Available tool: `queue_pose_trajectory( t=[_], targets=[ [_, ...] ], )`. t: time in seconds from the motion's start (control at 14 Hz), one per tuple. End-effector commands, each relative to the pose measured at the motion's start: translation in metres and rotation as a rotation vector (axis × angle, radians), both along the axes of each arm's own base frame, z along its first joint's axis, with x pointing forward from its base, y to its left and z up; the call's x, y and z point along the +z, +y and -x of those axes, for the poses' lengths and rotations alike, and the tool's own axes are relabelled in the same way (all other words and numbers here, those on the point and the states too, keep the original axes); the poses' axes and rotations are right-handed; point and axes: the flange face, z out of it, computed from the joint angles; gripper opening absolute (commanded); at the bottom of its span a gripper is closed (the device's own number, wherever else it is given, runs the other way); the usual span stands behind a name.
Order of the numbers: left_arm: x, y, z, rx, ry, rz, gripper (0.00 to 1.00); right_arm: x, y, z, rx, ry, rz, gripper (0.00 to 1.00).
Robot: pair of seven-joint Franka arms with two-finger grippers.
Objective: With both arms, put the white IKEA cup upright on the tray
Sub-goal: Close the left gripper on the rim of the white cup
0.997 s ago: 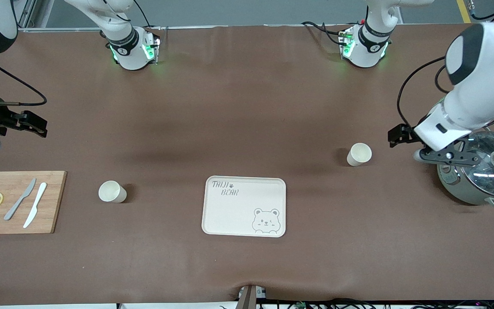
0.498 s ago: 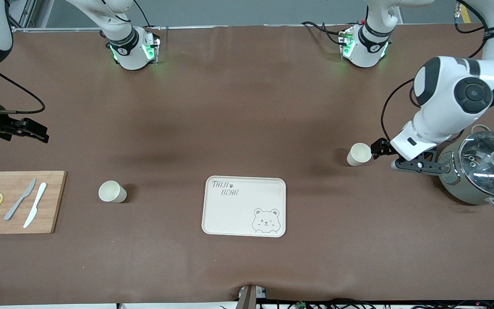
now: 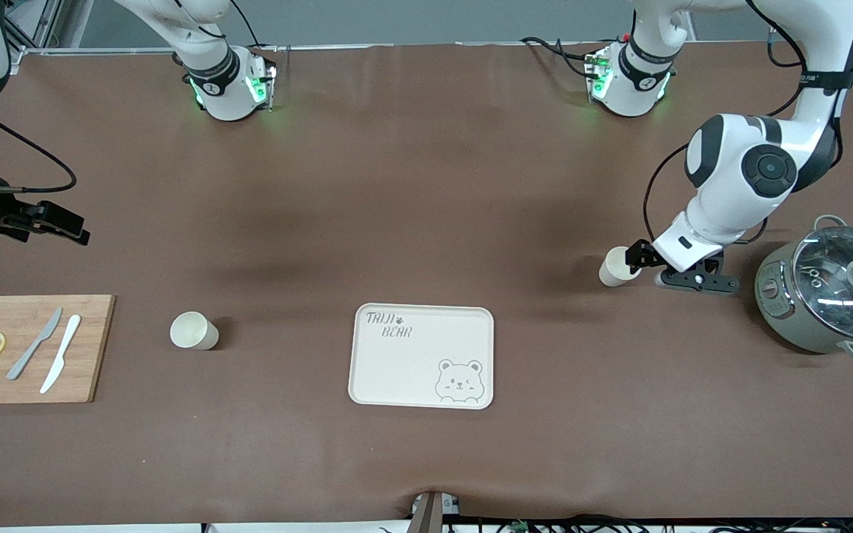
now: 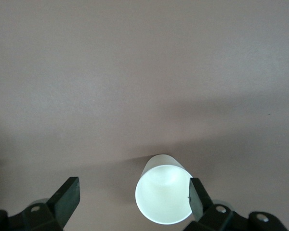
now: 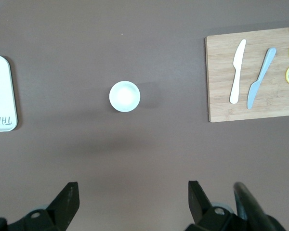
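Note:
Two white cups stand upright on the brown table. One cup (image 3: 193,330) is between the cutting board and the cream bear tray (image 3: 422,355). The other cup (image 3: 614,268) is toward the left arm's end. My left gripper (image 3: 695,281) is open just beside and above this cup. In the left wrist view the cup (image 4: 164,195) lies between the open fingers (image 4: 197,199), close to one of them, and my left gripper (image 4: 133,197) holds nothing. My right gripper (image 3: 56,222) is open and empty, high over the table near the right arm's end. Its wrist view (image 5: 133,199) shows the first cup (image 5: 124,96) far below.
A wooden cutting board (image 3: 27,348) with two knives and two lemon slices lies at the right arm's end. A grey pot with a glass lid (image 3: 826,296) stands at the left arm's end, close to the left gripper. The tray's edge (image 5: 0,94) shows in the right wrist view.
My left arm has swung away from over the pot and brought its gripper down next to the cup. My right gripper has shifted only slightly.

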Motion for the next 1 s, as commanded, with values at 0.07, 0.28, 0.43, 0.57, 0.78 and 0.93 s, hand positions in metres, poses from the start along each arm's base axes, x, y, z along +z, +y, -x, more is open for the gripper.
queue_pose_trajectory(
  t=[0.07, 0.28, 0.43, 0.57, 0.78, 0.93],
  targets=[
    [-0.015, 0.012, 0.013, -0.002, -0.039, -0.009, 1.00, 0.003, -0.001, 0.008, -0.005, -0.005, -0.016, 1.00],
    [-0.036, 0.013, 0.017, -0.002, -0.058, -0.002, 1.00, 0.003, -0.001, 0.008, -0.004, -0.004, -0.016, 1.00],
    [-0.044, 0.017, 0.021, 0.005, -0.069, 0.001, 1.00, 0.003, -0.001, 0.008, -0.004, -0.004, -0.016, 1.00],
    [-0.047, 0.017, 0.023, 0.004, -0.066, 0.001, 1.00, 0.003, -0.001, 0.007, -0.004, -0.005, -0.014, 1.00],
    [-0.054, 0.017, 0.029, 0.005, -0.063, 0.002, 1.00, 0.003, 0.000, 0.007, 0.001, -0.008, -0.005, 1.00],
    [-0.061, 0.019, 0.036, 0.006, -0.071, 0.004, 1.00, 0.002, 0.000, 0.007, 0.001, -0.007, -0.006, 1.00]
  ],
)
